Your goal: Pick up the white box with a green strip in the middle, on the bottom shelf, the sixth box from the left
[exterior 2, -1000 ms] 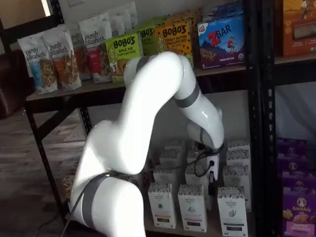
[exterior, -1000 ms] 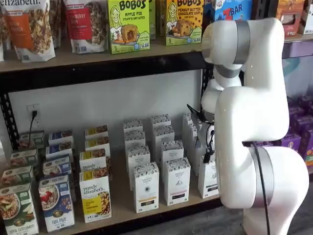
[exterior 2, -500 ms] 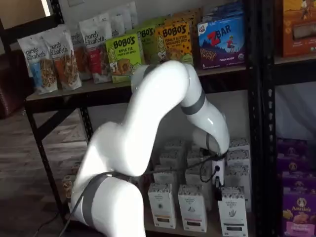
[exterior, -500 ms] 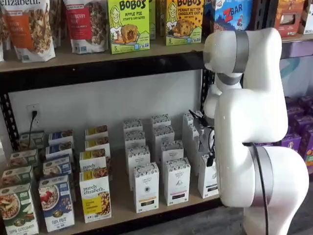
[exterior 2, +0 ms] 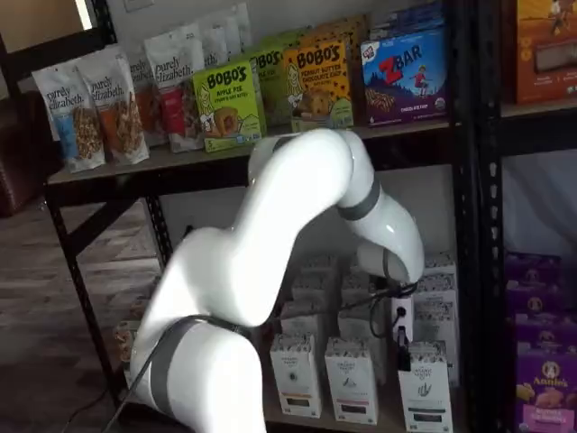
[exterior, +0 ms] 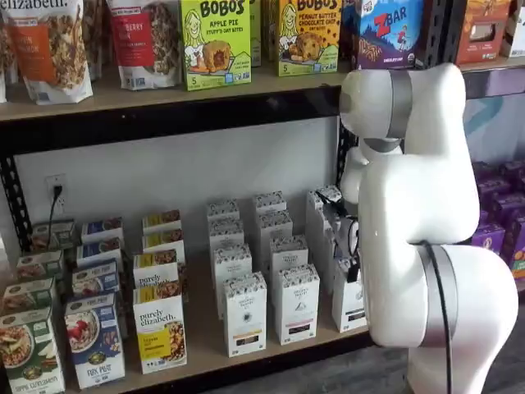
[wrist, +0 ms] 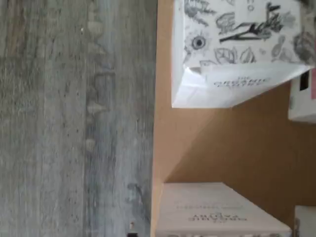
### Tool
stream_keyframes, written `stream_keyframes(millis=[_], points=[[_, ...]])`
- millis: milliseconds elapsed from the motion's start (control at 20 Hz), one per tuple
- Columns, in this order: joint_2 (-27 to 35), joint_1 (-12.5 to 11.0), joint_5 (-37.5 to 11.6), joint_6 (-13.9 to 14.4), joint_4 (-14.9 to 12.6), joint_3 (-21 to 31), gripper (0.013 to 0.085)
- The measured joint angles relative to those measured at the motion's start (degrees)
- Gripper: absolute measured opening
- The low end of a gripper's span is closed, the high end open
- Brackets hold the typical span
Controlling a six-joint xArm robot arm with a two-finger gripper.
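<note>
The white arm [exterior: 426, 205] fills the right of one shelf view and the left and middle of the other, bending down toward the bottom shelf [exterior: 205, 328]. The white box [exterior 2: 424, 388] stands at the shelf's front edge, at about five o'clock in a shelf view, rightmost in the front row of white cartons [exterior 2: 352, 379]. The gripper [exterior 2: 402, 347] is down beside it; its fingers show side-on, so I cannot tell whether they are spread.

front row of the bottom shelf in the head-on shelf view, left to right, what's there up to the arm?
Green-trimmed box → blue box → yellow purely elizabeth box → white carton → white carton → white box, partly behind the arm.
</note>
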Motion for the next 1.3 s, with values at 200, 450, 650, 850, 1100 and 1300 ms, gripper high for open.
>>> stream_keyframes(millis=[200, 450, 650, 850, 1100, 1300], points=[[1.85, 0.35, 0.95, 5.13, -5.64, -1.82, 0.085], [2.94, 0.33, -0.27, 7.07, -7.91, -2.08, 0.085], [3.54, 0.13, -1.25, 7.24, -8.31, -2.32, 0.085], [4.21, 0.1, 0.08, 8.12, -9.38, -3.38, 0.085], [4.34, 0.0, 1.13, 6.24, -7.33, -3.92, 0.073], [4.06, -0.08, 1.13, 5.91, -7.04, -3.81, 0.069]])
